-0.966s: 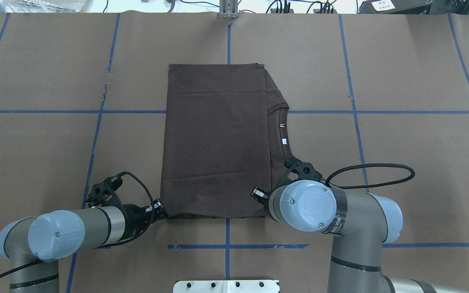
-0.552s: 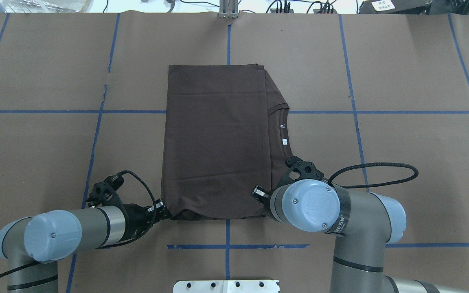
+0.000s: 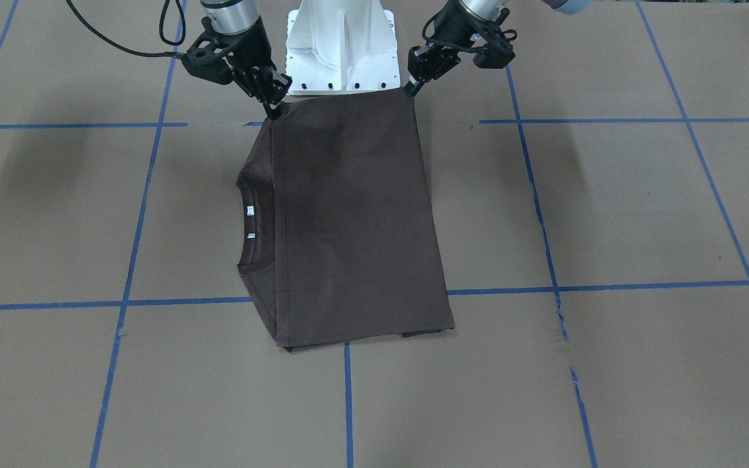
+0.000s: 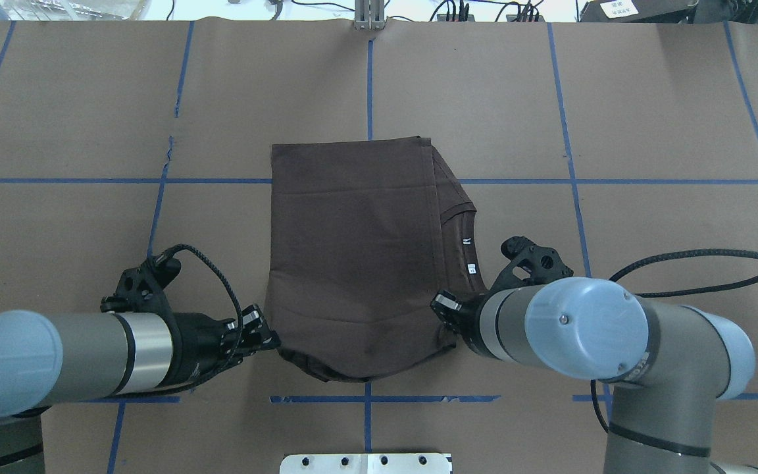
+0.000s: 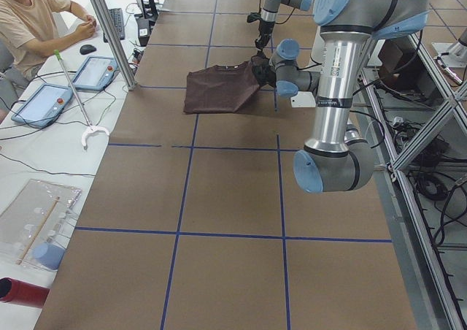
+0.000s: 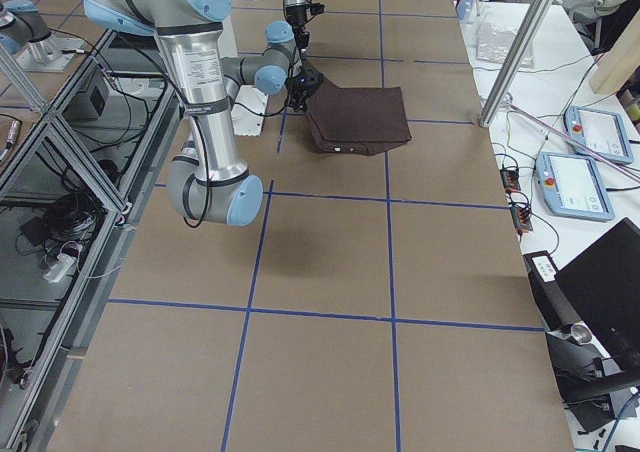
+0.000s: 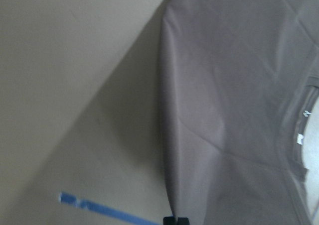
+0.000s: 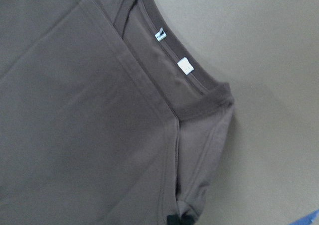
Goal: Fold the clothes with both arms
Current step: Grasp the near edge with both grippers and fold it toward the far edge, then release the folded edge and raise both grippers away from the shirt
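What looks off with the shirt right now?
The shirt's near edge sags between the left gripper and right gripper, and the collar side juts past the folded panel, so the fold isn't square.

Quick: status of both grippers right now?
Left gripper: closed, holding a lifted corner of the T-shirt.
Right gripper: closed, holding the other lifted corner.

A: We log the T-shirt (image 4: 353, 263) as plain dark brown, unpatterned, with two small white neck tags (image 4: 473, 268).

B: Agreed. We note the table paper (image 4: 668, 99) as flat brown, gridded by blue tape lines (image 4: 56, 180). The left arm (image 4: 83, 355) and right arm (image 4: 649, 428) have silver-grey tubes and light blue caps.
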{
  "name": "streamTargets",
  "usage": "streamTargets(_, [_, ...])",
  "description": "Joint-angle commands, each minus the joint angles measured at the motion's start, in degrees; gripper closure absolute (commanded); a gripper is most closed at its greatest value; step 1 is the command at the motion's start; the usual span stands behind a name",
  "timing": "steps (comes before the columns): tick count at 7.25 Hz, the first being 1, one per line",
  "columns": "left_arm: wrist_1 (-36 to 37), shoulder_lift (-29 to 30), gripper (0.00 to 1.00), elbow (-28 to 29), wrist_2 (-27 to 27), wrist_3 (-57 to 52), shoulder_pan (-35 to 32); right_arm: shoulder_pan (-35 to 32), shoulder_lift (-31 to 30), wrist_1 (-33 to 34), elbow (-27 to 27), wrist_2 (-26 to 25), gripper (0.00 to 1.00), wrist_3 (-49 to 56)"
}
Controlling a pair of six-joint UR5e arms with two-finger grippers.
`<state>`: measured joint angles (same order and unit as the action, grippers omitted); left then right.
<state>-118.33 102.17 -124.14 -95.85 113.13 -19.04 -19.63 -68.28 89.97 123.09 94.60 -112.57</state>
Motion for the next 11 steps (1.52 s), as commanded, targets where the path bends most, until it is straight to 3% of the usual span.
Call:
streamTargets(1, [8.43, 10.98, 1.0, 8.86, -5.21, -7.37, -10.1, -10.56, 7.6, -0.14, -8.43, 5.22, 1.0, 0.33])
streamTargets(3, [8.29, 13.4, 1.0, 14.25, -5.32, -12.73, -15.21, -13.41, 12.97, -0.49, -15.82, 5.68, 1.0, 2.16])
streamTargets(5, [7.41, 18.11, 1.0, 23.0, -5.23, -16.79, -18.21, -18.05, 19.65, -7.74, -31.33, 7.86, 1.0, 4.09])
streamTargets(6, [5.5, 21.81, 0.82, 30.37, -5.05, -20.72, -19.53, -20.43, 22.46, -11.27, -38.73, 10.14, 0.86, 7.33])
streamTargets(7, [-1.13, 26.45, 0.69, 43.67, -4.88, -23.72, -21.28, -21.06, 26.66, -18.35, -49.94, 10.42, 0.63, 8.58])
streamTargets(8, [-10.16, 28.94, 0.36, 54.77, -4.88, -30.19, -26.35, -23.94, 30.27, -27.82, -61.62, 11.21, 0.21, 14.07])
streamTargets(9, [-12.34, 28.53, 0.0, 55.84, -5.4, -36.87, -31.01, -26.49, 32.05, -28.44, -65.57, 11.65, 0.0, 19.26])
streamTargets(10, [-12.97, 25.83, 0.0, 51.93, -9.49, -37.02, -31.67, -30.61, 32.24, -28.44, -64.65, 18.53, 0.01, 19.49])
streamTargets(11, [-12.63, 24.58, 0.0, 48.15, -13.8, -36.5, -31.93, -31.6, 31.55, -28.44, -63.69, 20.95, 0.01, 19.32])
